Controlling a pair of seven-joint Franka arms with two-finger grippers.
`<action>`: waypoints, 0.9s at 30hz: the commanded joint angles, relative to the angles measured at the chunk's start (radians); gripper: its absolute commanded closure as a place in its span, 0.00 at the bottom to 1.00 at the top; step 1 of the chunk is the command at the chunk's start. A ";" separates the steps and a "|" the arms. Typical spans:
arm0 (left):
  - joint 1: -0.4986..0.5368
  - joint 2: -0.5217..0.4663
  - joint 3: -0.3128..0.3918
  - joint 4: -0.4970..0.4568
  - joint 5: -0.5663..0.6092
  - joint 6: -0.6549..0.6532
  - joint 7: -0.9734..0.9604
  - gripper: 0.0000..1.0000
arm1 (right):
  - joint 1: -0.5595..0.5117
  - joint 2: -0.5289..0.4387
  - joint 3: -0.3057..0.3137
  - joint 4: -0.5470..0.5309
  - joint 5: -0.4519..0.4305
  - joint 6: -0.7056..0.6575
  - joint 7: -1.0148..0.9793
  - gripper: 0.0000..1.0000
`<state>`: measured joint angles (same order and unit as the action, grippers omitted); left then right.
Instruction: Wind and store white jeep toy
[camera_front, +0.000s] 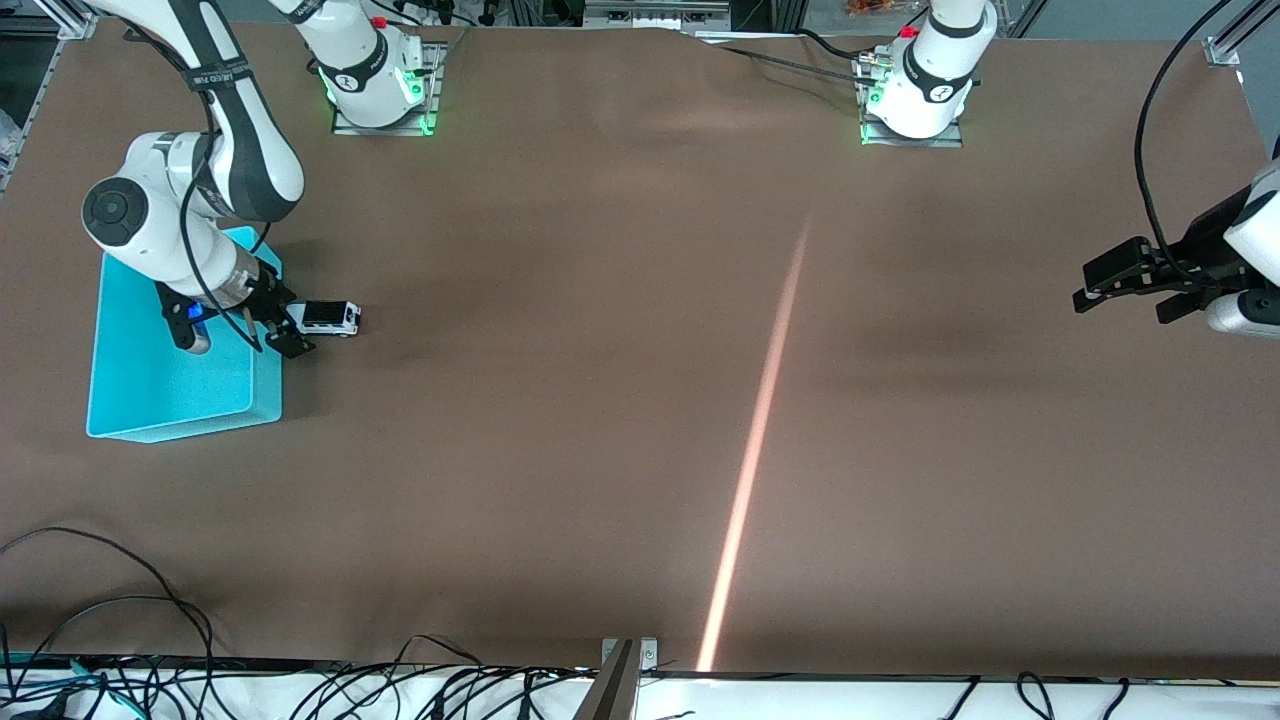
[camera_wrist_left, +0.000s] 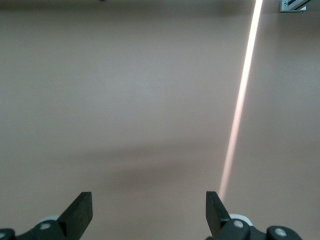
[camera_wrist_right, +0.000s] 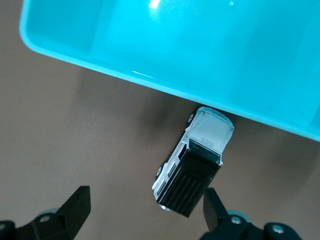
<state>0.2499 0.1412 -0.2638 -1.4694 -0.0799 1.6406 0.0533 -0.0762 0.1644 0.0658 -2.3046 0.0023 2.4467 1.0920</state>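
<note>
So far the tiny white jeep toy with the black roof (camera_wrist_right: 194, 169) sits on the brown counter (camera_front: 600, 420), just beside the shiny cyan plastic bin (camera_front: 130, 395). It looks empty. The right pincer (camera_front: 282, 325) hangs open by the jeep. The left pincer (camera_front: 1120, 290) waits open, well apart from the bin. Storing is left.

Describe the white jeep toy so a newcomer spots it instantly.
Find the cyan bin at the right arm's end of the table. The white jeep toy sits on the brown surface just beside its wall, under the open right gripper. It's tiny, boxy, white, with a black ribbed roof.
</note>
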 joint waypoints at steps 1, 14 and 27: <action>-0.001 -0.008 -0.006 -0.008 0.025 -0.008 0.013 0.00 | -0.007 0.030 0.006 -0.006 0.001 0.025 0.123 0.00; -0.001 -0.003 -0.009 -0.006 0.025 -0.005 0.013 0.00 | -0.007 0.021 0.005 -0.099 0.001 0.087 0.226 0.00; -0.003 -0.003 -0.009 -0.006 0.026 -0.005 0.013 0.00 | -0.007 0.053 0.000 -0.161 0.004 0.179 0.253 0.00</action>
<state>0.2482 0.1436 -0.2684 -1.4703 -0.0799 1.6400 0.0533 -0.0765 0.2081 0.0640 -2.4502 0.0023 2.5967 1.3320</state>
